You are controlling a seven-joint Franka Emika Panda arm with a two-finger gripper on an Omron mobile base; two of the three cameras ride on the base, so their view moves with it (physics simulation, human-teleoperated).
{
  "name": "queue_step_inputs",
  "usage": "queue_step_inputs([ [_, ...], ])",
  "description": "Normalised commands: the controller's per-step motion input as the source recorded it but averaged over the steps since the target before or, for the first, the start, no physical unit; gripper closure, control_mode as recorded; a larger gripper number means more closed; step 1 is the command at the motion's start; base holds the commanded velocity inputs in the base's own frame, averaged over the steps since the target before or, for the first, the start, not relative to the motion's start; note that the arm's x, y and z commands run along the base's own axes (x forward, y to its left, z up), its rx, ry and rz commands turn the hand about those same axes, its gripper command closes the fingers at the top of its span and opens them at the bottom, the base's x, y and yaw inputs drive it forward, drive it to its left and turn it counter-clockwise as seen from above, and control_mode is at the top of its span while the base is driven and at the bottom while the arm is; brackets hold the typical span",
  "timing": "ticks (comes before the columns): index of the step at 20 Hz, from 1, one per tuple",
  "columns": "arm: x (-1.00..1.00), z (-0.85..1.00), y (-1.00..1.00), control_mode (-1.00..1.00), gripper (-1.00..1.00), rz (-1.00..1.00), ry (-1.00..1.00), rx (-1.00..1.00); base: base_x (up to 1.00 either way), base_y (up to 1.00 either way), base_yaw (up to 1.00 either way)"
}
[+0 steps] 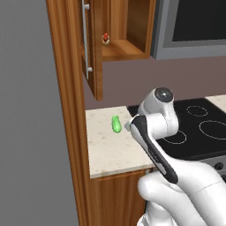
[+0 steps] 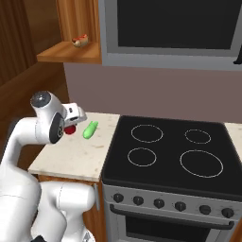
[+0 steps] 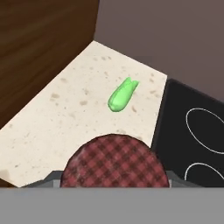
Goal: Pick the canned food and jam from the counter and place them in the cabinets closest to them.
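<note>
Cabinet (image 1: 115, 31) is sitting above and ahead of the pincer, door swung wide, one small item (image 1: 105, 39) already resting on its shelf; looks like a hot dog in a bun, too small to be sure.

Stove (image 2: 165, 156) is lying just to the pincer's side, dark glass top. Counter (image 1: 106, 150) is running below the pincer, pale speckled stone, flat and hard.

Pincer (image 3: 114, 181) is set wide around the jam (image 3: 114, 162), fingers (image 3: 49, 178) pressing both sides of the red plaid lid. Jam is sitting right between the jaws, directly under the hand camera; in the right base view a red edge is peeking out below the hand. Cannot tell whether it is touching the counter or lifted clear.

Green vegetable (image 3: 121, 95) is lying on the counter ahead of the pincer, well apart from the jam, not part of the job.

Handling, my read: the jam is rigid, probably glass with a hard lid, moderately heavy for its size, smooth and slippery on the sides, breakable if dropped. Gripping across the lid or the shoulder just under it is looking right; keeping it upright and squeezing firmly is advisable, since round walls are likely rolling in flat fingers. Shelf edge is the thing to clear.
</note>
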Motion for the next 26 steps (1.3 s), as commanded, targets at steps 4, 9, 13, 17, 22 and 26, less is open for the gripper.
queue_step_inputs([
  [4,0.0,0.54,-0.2,-1.0,1.0,0.0,-0.27,0.14,0.0,0.0,0.0],
  [9,0.0,0.64,-0.12,-1.0,1.0,0.0,-0.21,0.13,0.0,0.0,0.0],
  [13,0.0,0.71,-0.06,-1.0,1.0,0.0,-0.16,0.11,0.0,0.0,0.0],
  [17,0.0,0.75,-0.01,-1.0,1.0,0.0,-0.12,0.09,0.0,0.0,0.0],
  [22,0.0,0.77,0.0,-1.0,1.0,-0.02,-0.09,0.05,0.0,0.0,0.0],
  [26,-0.01,0.73,0.0,-1.0,1.0,-0.03,-0.05,0.01,0.0,0.0,0.0],
])
